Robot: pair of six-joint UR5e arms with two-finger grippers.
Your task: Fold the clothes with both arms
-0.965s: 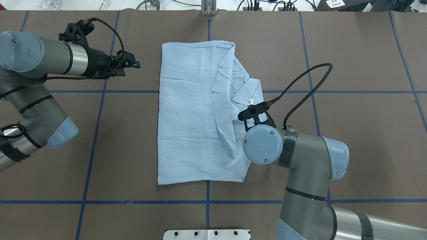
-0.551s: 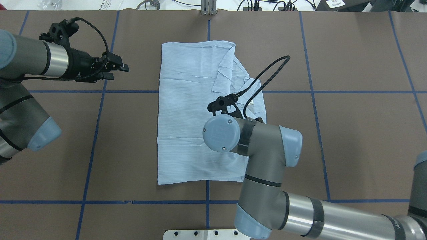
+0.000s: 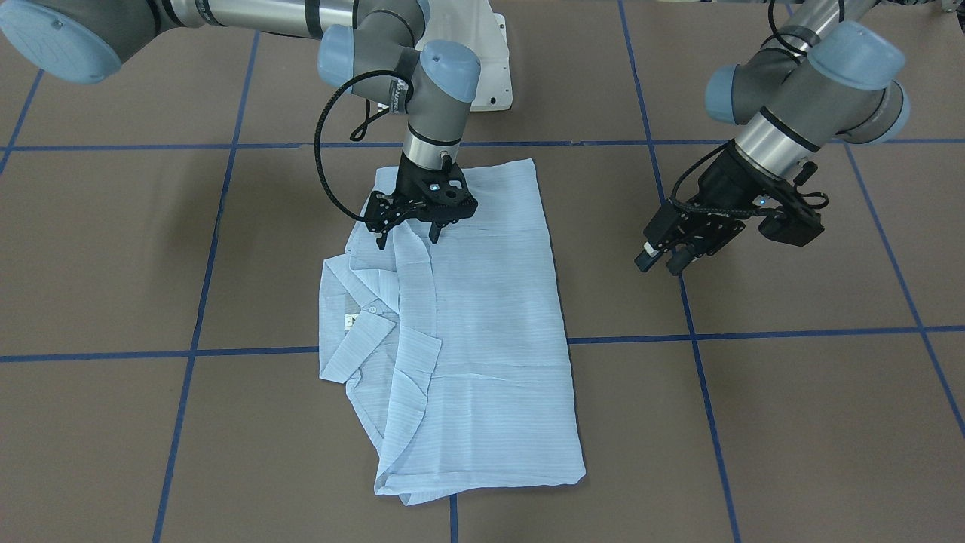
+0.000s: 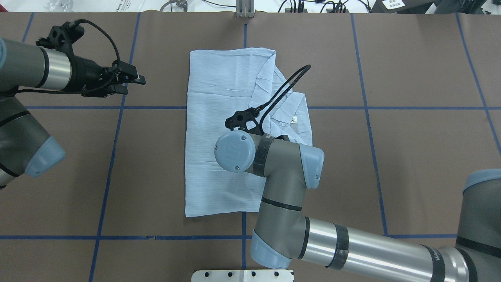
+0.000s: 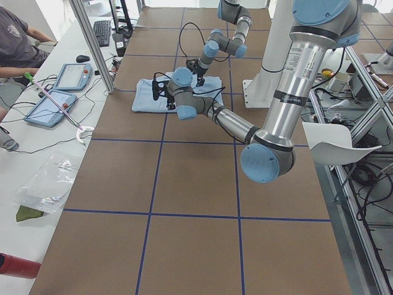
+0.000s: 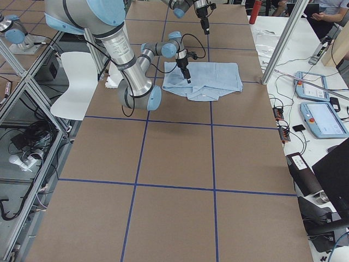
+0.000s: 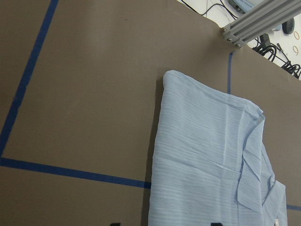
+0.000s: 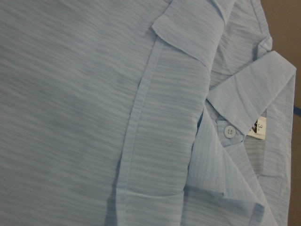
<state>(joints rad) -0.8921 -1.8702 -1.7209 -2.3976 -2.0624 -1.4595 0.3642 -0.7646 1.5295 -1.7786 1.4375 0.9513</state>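
Note:
The pale blue striped shirt [image 4: 219,98] lies folded into a rectangle at the table's middle, collar and neck label [image 8: 257,127] toward the robot's right. It also shows in the front-facing view [image 3: 490,339] and the left wrist view [image 7: 202,165]. My right gripper [image 3: 407,235] points down, open and empty, just above the shirt's folded placket near the near edge. In the overhead view its wrist hides it. My left gripper [image 4: 135,85] is open and empty, above bare table well left of the shirt; it also shows in the front-facing view [image 3: 657,264].
Brown table cover with blue tape lines [image 4: 117,107]. The white pedestal base [image 3: 494,68] stands at the robot's edge. An aluminium post [image 4: 244,9] and cables sit at the far edge. Tablets [image 5: 61,92] and an operator are beyond the far side.
My right arm has swung left from the collar edge to above the shirt's middle. My left gripper has drawn back to the left, away from the shirt. The shirt has not moved.

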